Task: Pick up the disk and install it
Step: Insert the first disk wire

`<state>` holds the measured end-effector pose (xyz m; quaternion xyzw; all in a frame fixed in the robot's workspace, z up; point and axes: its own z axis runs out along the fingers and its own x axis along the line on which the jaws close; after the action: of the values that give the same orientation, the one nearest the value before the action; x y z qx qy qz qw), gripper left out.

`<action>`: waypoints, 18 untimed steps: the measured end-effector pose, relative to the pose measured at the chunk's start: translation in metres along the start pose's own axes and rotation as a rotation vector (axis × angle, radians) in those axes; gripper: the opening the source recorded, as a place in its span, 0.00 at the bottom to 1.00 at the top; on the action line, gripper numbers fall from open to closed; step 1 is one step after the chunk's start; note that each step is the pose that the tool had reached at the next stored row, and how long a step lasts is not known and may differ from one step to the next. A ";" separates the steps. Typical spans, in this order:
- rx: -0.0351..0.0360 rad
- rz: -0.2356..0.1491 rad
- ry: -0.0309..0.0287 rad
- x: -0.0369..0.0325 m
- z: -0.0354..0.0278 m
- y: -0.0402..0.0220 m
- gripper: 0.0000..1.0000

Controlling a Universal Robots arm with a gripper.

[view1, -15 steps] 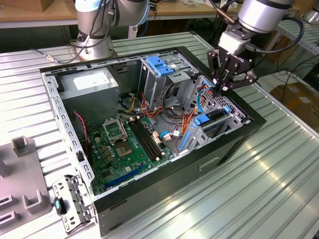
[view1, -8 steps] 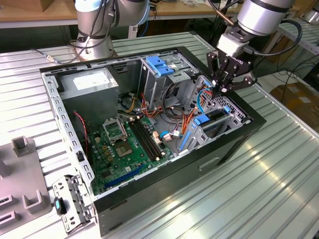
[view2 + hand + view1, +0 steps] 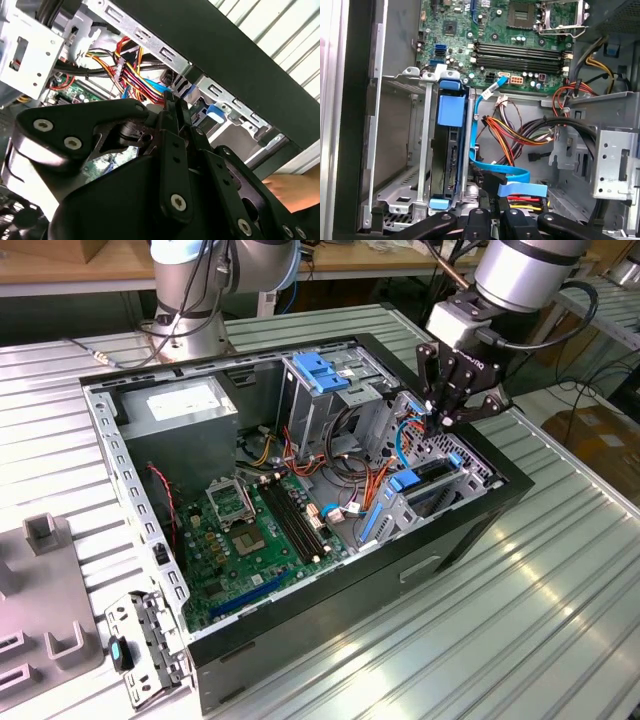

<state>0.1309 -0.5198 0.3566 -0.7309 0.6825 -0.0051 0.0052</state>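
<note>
My gripper (image 3: 446,423) looks nearly closed on a cable or connector, hovering just above the disk (image 3: 451,150), which sits on edge in its bay. I'd judge it stiff, heavy, shock-sensitive (hold the blue frame edges, not the label).

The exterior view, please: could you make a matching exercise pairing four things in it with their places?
Things:
1. gripper
2. disk
3. power supply box
4. motherboard

Places:
A. lying flat on the case floor
B. edge-up in the bay at the exterior view's right
C. far corner at the exterior view's left
D. above the case's right wall

Pairs: 1-D, 2-B, 3-C, 4-A
</note>
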 end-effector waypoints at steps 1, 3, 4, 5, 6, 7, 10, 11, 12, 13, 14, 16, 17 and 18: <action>0.0001 0.008 -0.0004 0.0000 0.0000 0.0000 0.17; 0.0002 0.017 -0.0021 0.0001 0.0000 0.0000 0.17; 0.0004 0.019 -0.0056 0.0007 0.0000 0.0001 0.17; 0.0007 0.019 -0.0095 0.0021 0.0000 0.0002 0.17; 0.0010 0.019 -0.0131 0.0037 0.0000 0.0003 0.17; 0.0016 0.019 -0.0181 0.0065 0.0001 0.0005 0.17; 0.0023 0.019 -0.0222 0.0169 0.0004 0.0012 0.17; 0.0031 0.019 -0.0234 0.0192 0.0005 0.0014 0.17; 0.0048 0.019 -0.0249 0.0208 0.0005 0.0021 0.17; 0.0063 0.019 -0.0251 0.0215 0.0005 0.0028 0.17; 0.0077 0.019 -0.0250 0.0219 0.0008 0.0039 0.17; 0.0080 0.033 -0.0247 0.0220 0.0009 0.0042 0.17; 0.0081 0.046 -0.0246 0.0220 0.0010 0.0042 0.17; 0.0084 0.063 -0.0243 0.0220 0.0010 0.0043 0.17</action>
<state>0.1282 -0.5421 0.3555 -0.7088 0.7052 0.0010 0.0166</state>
